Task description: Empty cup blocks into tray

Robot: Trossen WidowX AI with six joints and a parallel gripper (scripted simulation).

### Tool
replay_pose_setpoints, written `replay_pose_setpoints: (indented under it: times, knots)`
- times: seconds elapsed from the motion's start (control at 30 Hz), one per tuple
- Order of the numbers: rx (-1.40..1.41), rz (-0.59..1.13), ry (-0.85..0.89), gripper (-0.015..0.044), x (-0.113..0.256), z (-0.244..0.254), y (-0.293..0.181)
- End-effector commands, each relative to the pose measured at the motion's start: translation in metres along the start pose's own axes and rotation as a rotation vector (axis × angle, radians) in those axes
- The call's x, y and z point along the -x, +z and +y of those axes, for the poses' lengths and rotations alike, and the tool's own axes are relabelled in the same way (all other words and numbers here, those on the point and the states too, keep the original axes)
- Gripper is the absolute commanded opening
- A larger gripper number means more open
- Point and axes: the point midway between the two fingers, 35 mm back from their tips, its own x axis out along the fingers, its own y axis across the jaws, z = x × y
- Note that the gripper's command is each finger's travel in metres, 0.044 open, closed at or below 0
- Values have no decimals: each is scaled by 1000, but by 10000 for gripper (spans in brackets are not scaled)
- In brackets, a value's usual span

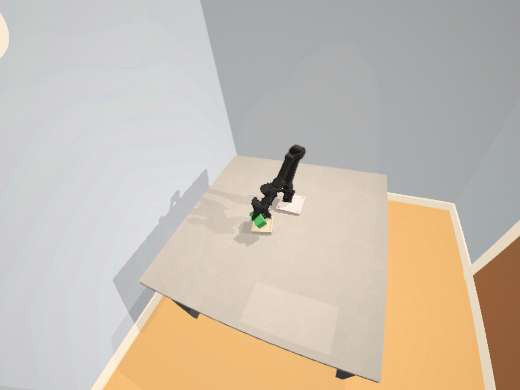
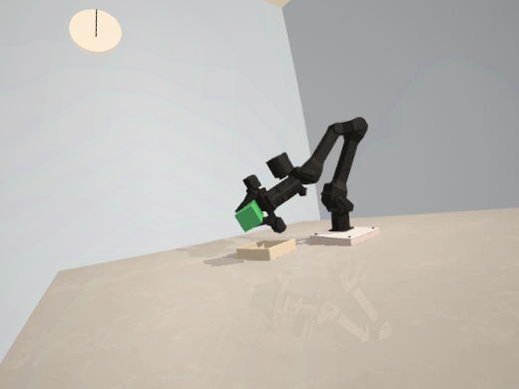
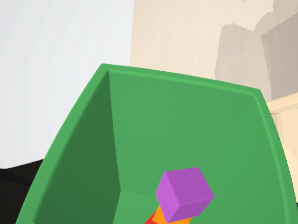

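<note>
Three visible blocks, purple (image 3: 184, 194), orange and red (image 3: 151, 219), could miss the tray (image 1: 262, 229) (image 2: 255, 253) (image 3: 287, 131) if the partly open tool (image 1: 260, 214) (image 2: 259, 209), gripping the tilted green cup (image 1: 259, 221) (image 2: 249, 216) (image 3: 175, 125), pours off-centre.

Arm (image 1: 288, 172) (image 2: 348, 159) all black: slim links, rounded elbow (image 1: 297, 150) (image 2: 358, 127). Base plate (image 1: 298, 205) (image 2: 367, 232) whitish, pinkish sides, small dark dots near plate corners.

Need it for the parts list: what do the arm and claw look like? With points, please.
Arm (image 1: 288, 172) (image 2: 347, 160): matte black, slim links, chunky rounded joints, white base plate (image 1: 298, 206) (image 2: 359, 233) with dark screw dots. Claw (image 1: 261, 214) (image 2: 256, 213): black too, blocky. No loose cables visible.
</note>
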Motion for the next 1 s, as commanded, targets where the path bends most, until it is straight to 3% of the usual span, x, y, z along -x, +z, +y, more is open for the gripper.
replay_pose_setpoints:
  times: [0.0,0.97]
  knots:
    - [-83,-5,4,0,0,1,1]
    - [-717,-3,6,0,-2,1,0]
